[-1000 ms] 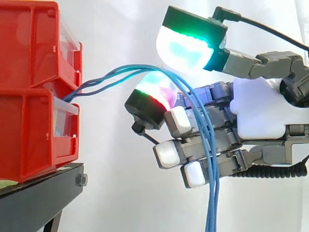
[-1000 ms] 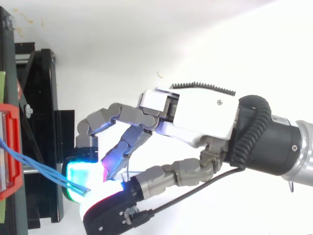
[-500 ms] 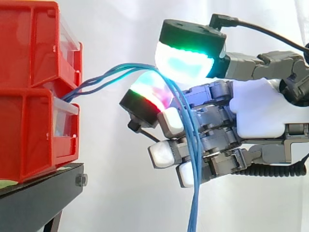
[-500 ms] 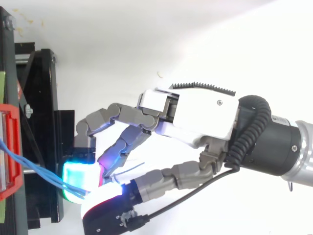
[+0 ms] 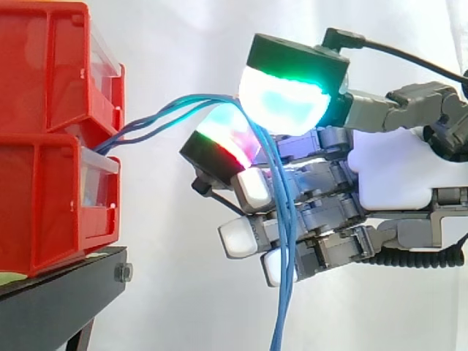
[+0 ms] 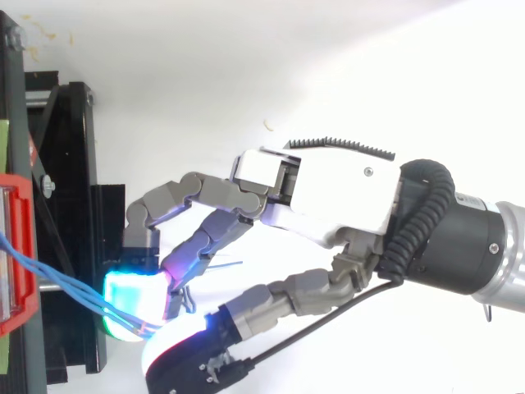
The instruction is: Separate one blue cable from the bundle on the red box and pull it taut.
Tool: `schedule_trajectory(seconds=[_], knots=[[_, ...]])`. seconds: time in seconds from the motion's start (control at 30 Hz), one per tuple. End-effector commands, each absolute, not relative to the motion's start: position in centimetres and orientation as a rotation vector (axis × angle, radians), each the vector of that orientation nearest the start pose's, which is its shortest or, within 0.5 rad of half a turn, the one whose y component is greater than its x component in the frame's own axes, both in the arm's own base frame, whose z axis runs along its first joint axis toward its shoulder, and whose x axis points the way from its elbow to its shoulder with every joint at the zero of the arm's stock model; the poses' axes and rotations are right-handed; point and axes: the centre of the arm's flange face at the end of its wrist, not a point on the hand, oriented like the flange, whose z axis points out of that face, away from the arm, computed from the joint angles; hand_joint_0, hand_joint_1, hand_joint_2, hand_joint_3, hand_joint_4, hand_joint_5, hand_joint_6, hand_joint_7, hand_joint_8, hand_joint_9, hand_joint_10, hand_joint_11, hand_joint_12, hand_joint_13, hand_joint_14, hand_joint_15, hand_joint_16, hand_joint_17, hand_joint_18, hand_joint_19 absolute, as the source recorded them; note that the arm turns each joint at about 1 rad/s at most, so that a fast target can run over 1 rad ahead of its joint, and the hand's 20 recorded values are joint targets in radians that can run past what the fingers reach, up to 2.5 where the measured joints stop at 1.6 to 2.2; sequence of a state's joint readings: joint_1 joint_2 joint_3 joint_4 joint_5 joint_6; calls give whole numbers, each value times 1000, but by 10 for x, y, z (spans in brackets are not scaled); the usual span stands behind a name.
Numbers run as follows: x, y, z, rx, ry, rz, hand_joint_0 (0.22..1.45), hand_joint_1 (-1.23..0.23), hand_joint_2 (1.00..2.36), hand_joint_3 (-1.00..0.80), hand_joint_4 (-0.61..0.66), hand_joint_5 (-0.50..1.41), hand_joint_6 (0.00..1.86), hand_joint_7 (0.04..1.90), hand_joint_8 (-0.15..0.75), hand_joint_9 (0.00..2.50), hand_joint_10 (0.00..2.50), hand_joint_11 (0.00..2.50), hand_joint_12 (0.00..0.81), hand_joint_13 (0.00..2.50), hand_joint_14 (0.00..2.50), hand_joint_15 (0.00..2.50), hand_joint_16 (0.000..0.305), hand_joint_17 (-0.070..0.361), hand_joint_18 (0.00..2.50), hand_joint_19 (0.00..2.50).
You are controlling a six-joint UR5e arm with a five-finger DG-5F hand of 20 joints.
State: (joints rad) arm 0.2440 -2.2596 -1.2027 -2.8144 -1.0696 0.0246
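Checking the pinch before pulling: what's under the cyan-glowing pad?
The blue cables run under the cyan pad, pinched against the red-green pad below, then hang down. How many are trapped is covered.

The bins (image 5: 51,131) are red with pale, clear fronts, and the stand (image 5: 66,296) is black. The cables (image 5: 287,227) are blue. The hand (image 5: 391,172) is white-palmed with grey fingers (image 5: 329,212). Its pads (image 5: 281,99) glow cyan, green, red, magenta and white. The curtain (image 5: 183,44) is white.
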Motion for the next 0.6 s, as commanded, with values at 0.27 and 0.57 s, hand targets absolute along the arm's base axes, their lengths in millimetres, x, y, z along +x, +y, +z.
schedule_trajectory(seconds=[0.27,0.57], knots=[[752,0,267,1335,1002,1037,623,-920,1000,-500,159,-208,863,1051,326,826,15,618,372,901,13,420,47,106,767,567],[752,2,267,1334,1003,1038,607,-713,1001,-491,90,-164,820,1114,337,952,18,621,376,948,12,440,49,109,803,621]])
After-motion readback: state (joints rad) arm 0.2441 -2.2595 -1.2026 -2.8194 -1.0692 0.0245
